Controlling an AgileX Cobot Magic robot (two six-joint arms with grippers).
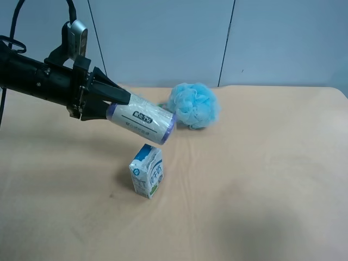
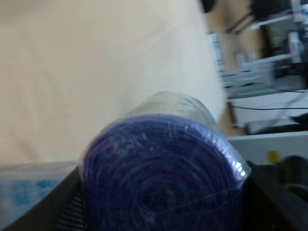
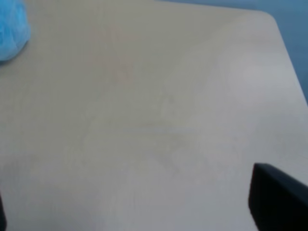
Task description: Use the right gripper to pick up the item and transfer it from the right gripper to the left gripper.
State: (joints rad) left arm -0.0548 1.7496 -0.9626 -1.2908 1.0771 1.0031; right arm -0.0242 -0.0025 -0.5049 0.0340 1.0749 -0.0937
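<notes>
**Desk:** Where is the roll?

**Op:** I see the roll (image 1: 142,119) off the table (image 1: 261,179), in the left hand (image 1: 117,107). It has a cream label with dark text and is tilted, its free end lower. The left wrist view shows a purple crinkled end close up, with a dark finger on each side.

**Desk:** So the left hand is clamped?

**Op:** Yes, it's tight on that end of the roll. In the high view the roll sits just above the milk carton (image 1: 147,171), which stands upright on the table. The blue bath sponge (image 1: 194,105) is just beside the roll's free end.

**Desk:** And the right hand?

**Op:** The right hand (image 3: 127,192) is spread wide. I see bare table between its fingers and it holds nothing. It is out of the high view.
</notes>
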